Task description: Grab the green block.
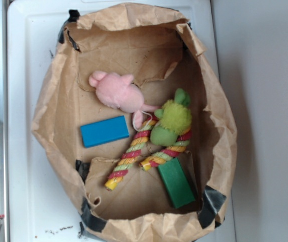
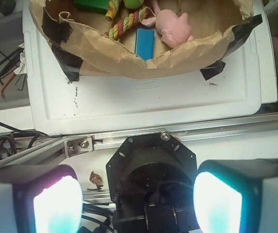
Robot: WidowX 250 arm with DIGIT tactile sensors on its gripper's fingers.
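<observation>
Inside the brown paper bag (image 1: 53, 101), near its lower right corner in the outside view, lies the green block (image 1: 175, 183) — flat on the bag's floor, small and dark green. One end of it touches or sits just beside the end of a striped rope toy (image 1: 134, 151), which has two twisted legs in red, yellow and green. A fuzzy lime-green plush toy (image 1: 171, 122) rests on top of the rope, above the block. A pink plush toy (image 1: 116, 92) lies next to it, closer to the middle of the bag. A blue block (image 1: 104, 131) lies flat on the left side, well apart from the green one. The bag has black tape on its corners and sits on a white tray (image 1: 23, 50). In the wrist view the tool (image 2: 138, 204) is wide open — its two pads (image 2: 56, 204) glow and sit far apart with nothing between them. It hangs outside the bag, over a metal rail (image 2: 217, 131) beside the tray, well away from the green block, which shows only at the top edge of that view.
</observation>
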